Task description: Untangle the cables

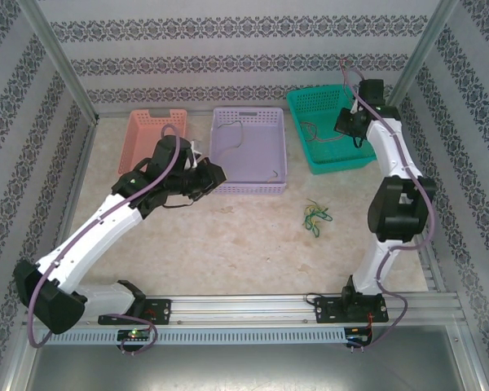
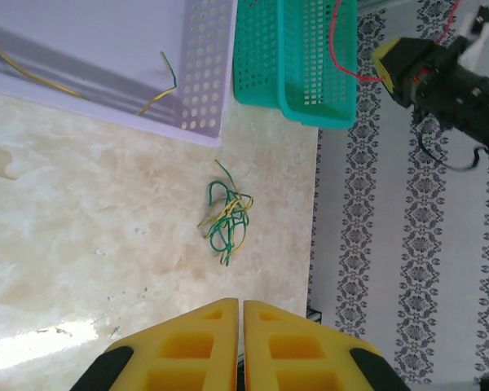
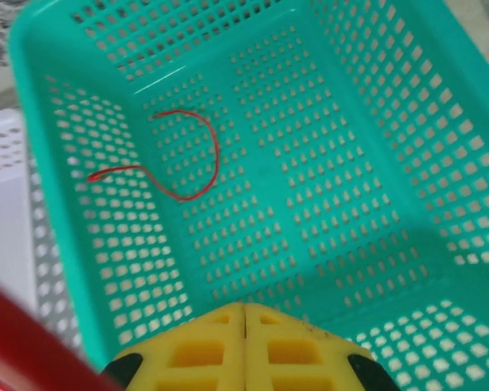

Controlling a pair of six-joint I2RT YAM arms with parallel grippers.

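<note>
Marbled tabletop (image 1: 228, 236), patterned walls all round, and along the back a pink basket (image 1: 151, 138), a lilac basket (image 2: 204, 81) and a teal basket (image 2: 297, 73). Out on the open table lies the green-and-yellow tangle (image 2: 226, 216), near the lilac and teal baskets but touching neither. Short of it hovers the left gripper (image 2: 242, 322), pads slightly apart, nothing between them. Inside the teal basket a red cable (image 3: 183, 155) curls on the floor, and the right gripper (image 3: 244, 326) hangs above it, fingers together, empty. One yellow-green cable (image 2: 33, 75) lies in the lilac basket.
</note>
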